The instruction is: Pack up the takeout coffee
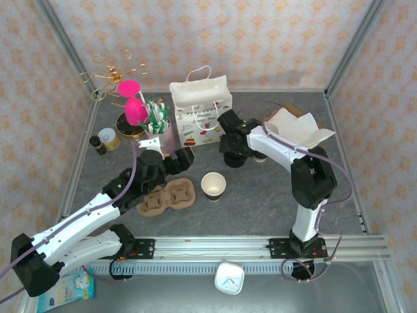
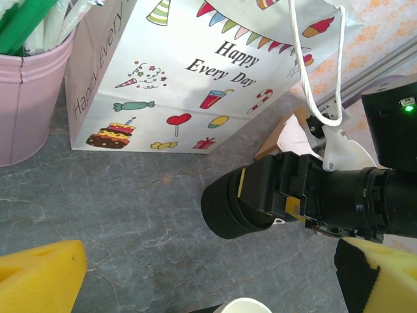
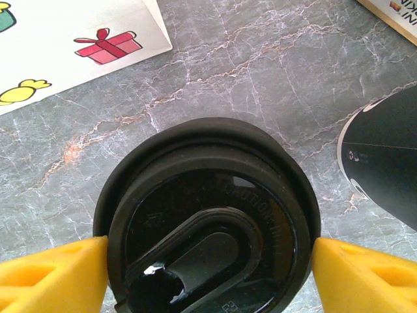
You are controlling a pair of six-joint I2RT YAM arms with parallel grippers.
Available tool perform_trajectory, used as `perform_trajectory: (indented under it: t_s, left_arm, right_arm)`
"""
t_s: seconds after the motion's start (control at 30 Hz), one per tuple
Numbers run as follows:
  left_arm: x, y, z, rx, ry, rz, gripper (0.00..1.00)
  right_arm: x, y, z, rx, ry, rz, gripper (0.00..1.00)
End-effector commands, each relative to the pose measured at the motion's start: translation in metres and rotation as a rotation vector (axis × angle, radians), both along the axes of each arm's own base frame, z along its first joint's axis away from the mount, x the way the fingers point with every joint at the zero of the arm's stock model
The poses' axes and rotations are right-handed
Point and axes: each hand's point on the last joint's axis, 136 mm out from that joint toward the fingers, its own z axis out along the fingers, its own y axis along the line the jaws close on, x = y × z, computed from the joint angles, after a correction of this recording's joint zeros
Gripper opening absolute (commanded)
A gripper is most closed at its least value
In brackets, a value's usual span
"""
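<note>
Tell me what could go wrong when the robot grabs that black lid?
The right jaws flank the top black lid of a stack of lids, so two might lift stuck together. The gift bag stands close by and could get bumped. The paper cup stands open and unheld, so pushing a lid on might tip it.
</note>
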Motion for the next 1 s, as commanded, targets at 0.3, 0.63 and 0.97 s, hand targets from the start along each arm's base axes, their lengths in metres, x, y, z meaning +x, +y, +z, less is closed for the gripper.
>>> perform_trajectory:
  t_s: [0.3,0.63,0.97]
  left_arm:
    - [0.0,0.003,-0.01,0.012,0.022,-0.001,0.99]
    - [0.001,0.002,-0.006,0.004,0.017,-0.004,0.99]
    - [0.002,0.003,-0.004,0.0,0.017,-0.001,0.99]
  right_arm:
    - [0.0,-0.008,0.001,-0.054,-0.018,-0.002,0.75]
    - [0.003,-0.012,0.031,-0.035,-0.069,-0.004,0.74]
    - [-0.001,-0.012,0.043,-0.005,-0.081,0.002,0.74]
